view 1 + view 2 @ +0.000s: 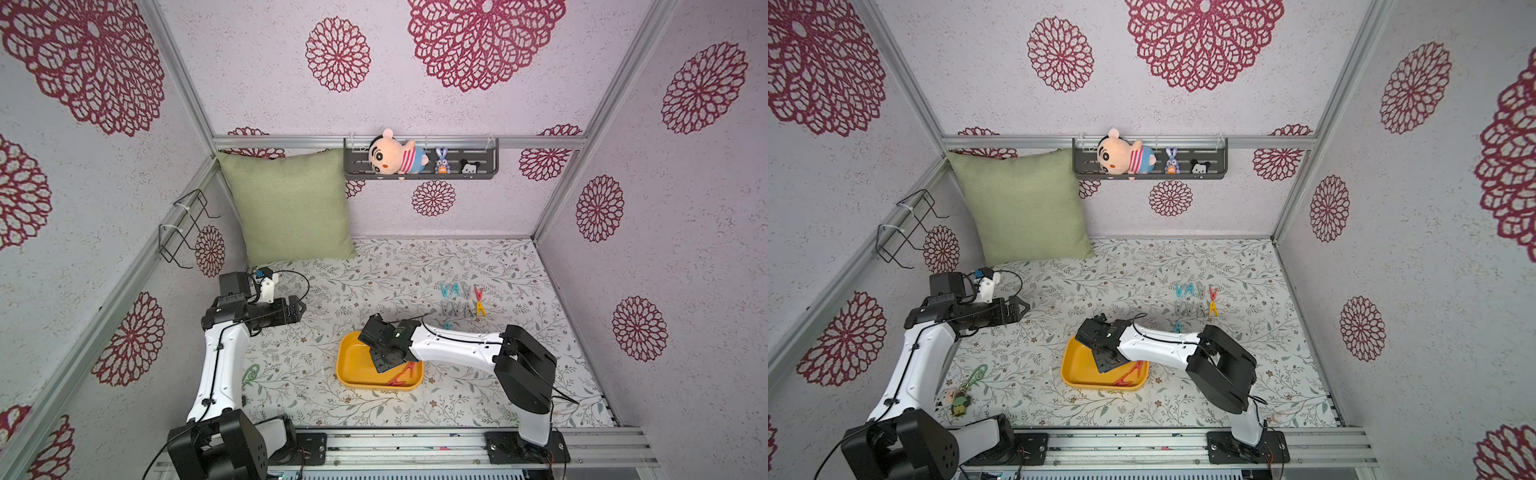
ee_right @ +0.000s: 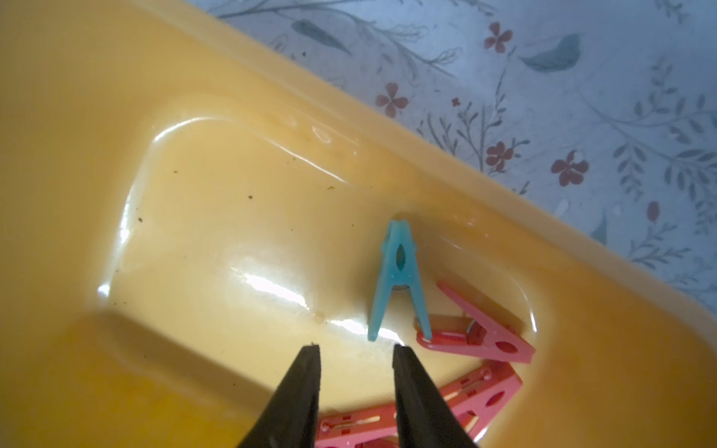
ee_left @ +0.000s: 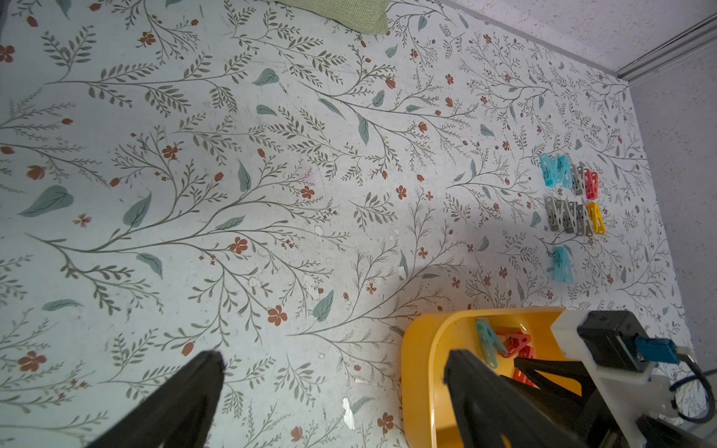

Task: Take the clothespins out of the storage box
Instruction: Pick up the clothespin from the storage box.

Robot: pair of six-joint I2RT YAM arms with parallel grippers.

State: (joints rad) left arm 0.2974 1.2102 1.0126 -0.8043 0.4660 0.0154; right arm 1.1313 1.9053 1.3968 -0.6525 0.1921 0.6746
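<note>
The yellow storage box (image 1: 347, 345) (image 1: 1070, 357) sits on the floral table toward the front middle. Its floor holds a teal clothespin (image 2: 399, 271) and red clothespins (image 2: 485, 343) (image 1: 405, 376). My right gripper (image 2: 356, 349) reaches down into the box, open with a narrow gap. Its tips stop just short of the teal pin, and one red pin (image 2: 481, 391) lies across under its fingers. Several teal, grey, red and yellow clothespins (image 1: 461, 299) (image 3: 574, 198) lie in rows on the table behind the box. My left gripper (image 3: 335, 360) (image 1: 301, 309) hangs wide open and empty, left of the box.
A green pillow (image 1: 291, 208) leans in the back left corner. A dark wall shelf (image 1: 419, 176) holds plush toys. A wire rack (image 1: 187, 228) hangs on the left wall. Small keychain toys (image 1: 959, 399) lie at the front left by the left arm's base.
</note>
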